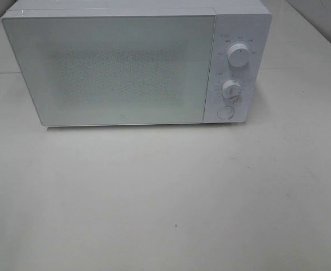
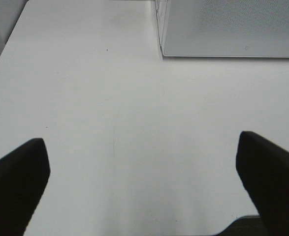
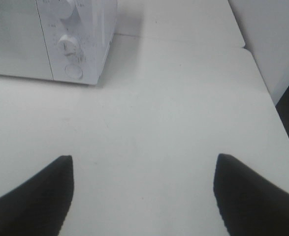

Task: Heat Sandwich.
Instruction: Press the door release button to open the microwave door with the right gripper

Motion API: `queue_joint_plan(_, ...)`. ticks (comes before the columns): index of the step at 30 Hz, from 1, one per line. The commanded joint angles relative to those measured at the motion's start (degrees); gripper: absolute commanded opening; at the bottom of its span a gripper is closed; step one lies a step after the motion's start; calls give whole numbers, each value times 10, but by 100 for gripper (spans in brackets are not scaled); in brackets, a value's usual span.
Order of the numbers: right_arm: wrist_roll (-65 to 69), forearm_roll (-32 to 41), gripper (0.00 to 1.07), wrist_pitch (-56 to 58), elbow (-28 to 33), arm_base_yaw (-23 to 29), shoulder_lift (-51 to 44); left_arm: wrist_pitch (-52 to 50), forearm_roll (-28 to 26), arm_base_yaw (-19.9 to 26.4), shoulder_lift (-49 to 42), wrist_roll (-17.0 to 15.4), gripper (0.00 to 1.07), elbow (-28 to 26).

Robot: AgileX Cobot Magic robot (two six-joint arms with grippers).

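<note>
Wide white table [image 1: 154,197] filled the exterior high view. A white microwave [image 1: 132,66] sat at the back of it, facing the cam. Its door [image 1: 106,70] was shut, with a frosted, speckled front, so no look inside.

The sandwich wasn't visible in any view, and I couldn't tell where it was.

Left claw [image 2: 142,140] hung over bare table, jaws spread wide apart w/ nothing between them. The microwave's door-side corner was well ahead of it.

Right claw [image 3: 144,158] was also over bare table, jaws apart and gripping nothing, w/ the microwave's ctrl panel well ahead.

On that panel, to the right of the door, the upper dial [image 1: 238,56] sat above the lower dial [image 1: 232,88]. The round button [image 1: 225,112] was at the bottom.
</note>
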Motion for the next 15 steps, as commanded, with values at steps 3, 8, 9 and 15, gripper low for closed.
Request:
queue_joint_plan(3,-5,-1,76,-50,-6,-3,43,-7,-5,1,-9,0,98,1)
queue_joint_plan(8,3,-1,76,-115,-6,-3,104,-7,-5,1,-9,0,98,1)
queue_joint_plan(9,3,-1,76,-115,-6,-3,104,-7,-5,1,-9,0,98,1)
queue_joint_plan(15,3,-2,76,-193,1,-3,166,-7,-5,1,-9,0,98,1)
